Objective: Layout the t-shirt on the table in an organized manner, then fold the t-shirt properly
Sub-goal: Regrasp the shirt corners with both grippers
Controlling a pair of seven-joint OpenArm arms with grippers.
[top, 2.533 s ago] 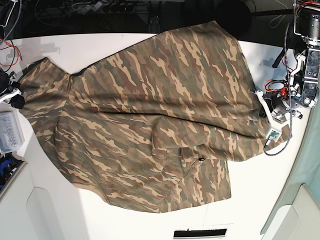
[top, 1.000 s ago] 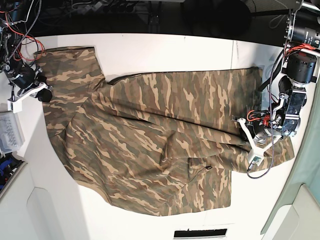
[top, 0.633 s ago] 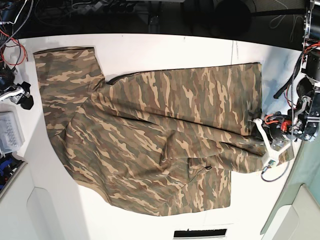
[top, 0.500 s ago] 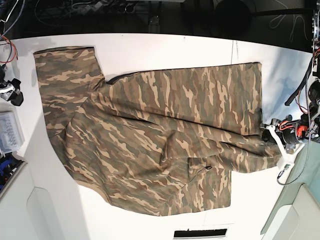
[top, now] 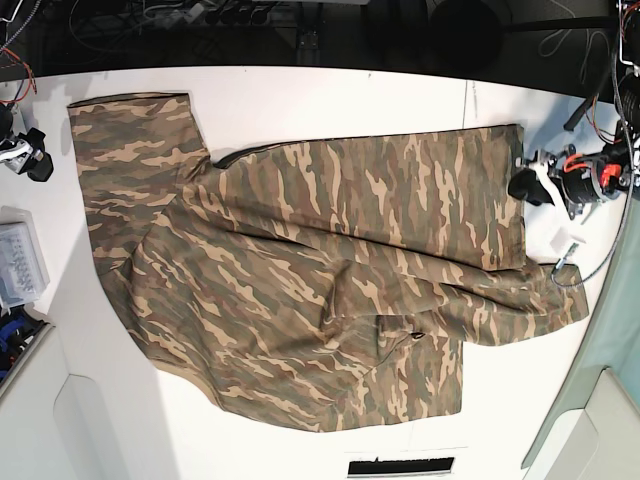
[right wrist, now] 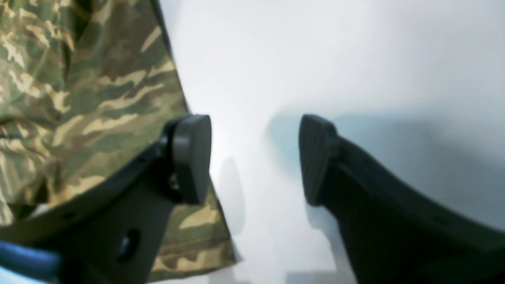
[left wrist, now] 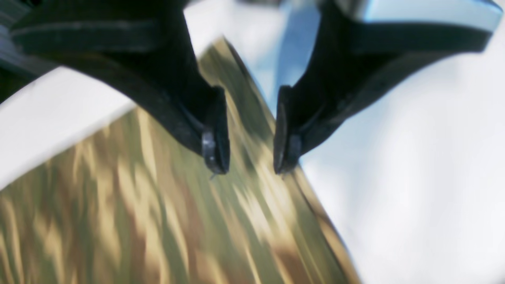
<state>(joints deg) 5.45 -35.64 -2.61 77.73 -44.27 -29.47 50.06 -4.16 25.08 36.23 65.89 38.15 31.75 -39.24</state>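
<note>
The camouflage t-shirt point(top: 330, 260) lies spread on the white table point(top: 330, 105), with wrinkles and a folded-over flap near its middle. My left gripper point(top: 524, 186) hovers at the shirt's right edge. In the left wrist view it point(left wrist: 248, 157) is open above the blurred cloth edge point(left wrist: 158, 221), with nothing between its fingers. My right gripper point(top: 38, 163) is off the shirt's upper left corner. It point(right wrist: 254, 157) is open over bare table point(right wrist: 315, 59), and the shirt point(right wrist: 79, 98) lies just to its right.
A clear plastic box point(top: 20, 265) sits at the left edge. A dark slot point(top: 400, 466) is set in the table's front edge. A thin seam point(top: 466, 100) crosses the table. Cables lie along the back, and a pale green surface point(top: 615, 330) borders the right.
Both grippers went from shut on the shirt to open. The left arm moved from the lower right corner up along the right edge. The right arm drew back to the left.
</note>
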